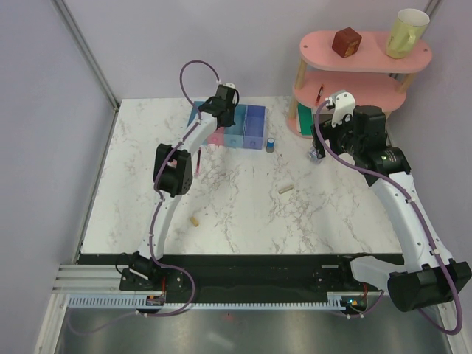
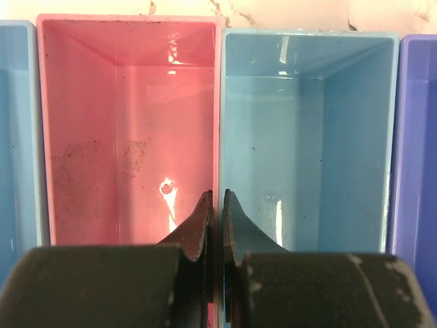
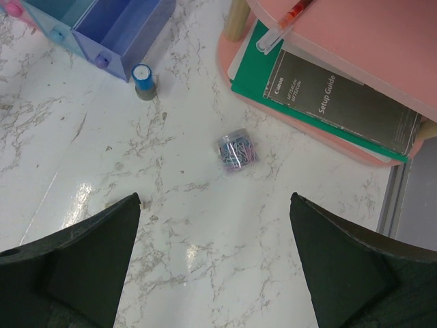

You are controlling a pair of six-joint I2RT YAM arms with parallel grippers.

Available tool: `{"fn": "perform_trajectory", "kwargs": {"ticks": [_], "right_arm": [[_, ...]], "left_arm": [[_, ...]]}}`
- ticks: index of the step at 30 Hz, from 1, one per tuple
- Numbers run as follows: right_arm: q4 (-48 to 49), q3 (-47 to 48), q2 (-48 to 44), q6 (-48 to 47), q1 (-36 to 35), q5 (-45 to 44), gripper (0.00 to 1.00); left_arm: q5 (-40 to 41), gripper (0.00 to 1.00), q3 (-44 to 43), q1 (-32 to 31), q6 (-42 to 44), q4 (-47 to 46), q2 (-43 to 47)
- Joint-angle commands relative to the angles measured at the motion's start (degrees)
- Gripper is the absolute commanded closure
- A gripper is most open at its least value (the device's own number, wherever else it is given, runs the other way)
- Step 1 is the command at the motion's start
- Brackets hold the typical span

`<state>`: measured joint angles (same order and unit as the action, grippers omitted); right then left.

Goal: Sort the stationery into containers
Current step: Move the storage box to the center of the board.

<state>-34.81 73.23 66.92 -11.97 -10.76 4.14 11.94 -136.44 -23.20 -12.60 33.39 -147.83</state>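
The containers [image 1: 247, 127] are a row of joined bins at the back of the table. My left gripper [image 2: 217, 196] is shut on the wall between the empty pink bin [image 2: 130, 130] and an empty light blue bin [image 2: 307, 137]. My right gripper [image 3: 215, 198] is open above the marble, a little short of the clear round tub [image 3: 237, 152] of paper clips. The tiny blue cylinder [image 3: 143, 80] stands by the purple bin [image 3: 119, 34]. Two beige pieces [image 1: 286, 188] [image 1: 195, 220] lie mid-table. A thin red pen [image 1: 199, 164] lies beside the left arm.
The pink tiered shelf [image 1: 354, 81] stands at the back right with a brown cube [image 1: 345, 42] and a yellow mug [image 1: 405, 33] on top. A green booklet and a dark setup guide [image 3: 341, 102] lie under it. Another pen [image 3: 283, 20] rests on its lower tier.
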Motion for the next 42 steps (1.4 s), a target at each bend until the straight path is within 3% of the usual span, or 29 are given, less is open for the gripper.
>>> {"fn": "perform_trajectory", "kwargs": {"ticks": [1,23,42], "right_arm": [[-0.17,2.35,-1.08,1.24,-0.31,-0.36,0.02],[-0.79,5.87,0.14,3.53,-0.31,0.78,0.02],[-1.84,5.25,1.2,4.06,-0.4,2.01,0.02]], "left_arm": [[1.68,0.98,-1.02,2.63,-7.59,6.86,-3.08],[-13.87,0.98,-7.17,0.97,-14.91,1.51,-7.91],[-16.6,0.98,-6.47,-2.99,-16.23,1.42,-8.26]]}}
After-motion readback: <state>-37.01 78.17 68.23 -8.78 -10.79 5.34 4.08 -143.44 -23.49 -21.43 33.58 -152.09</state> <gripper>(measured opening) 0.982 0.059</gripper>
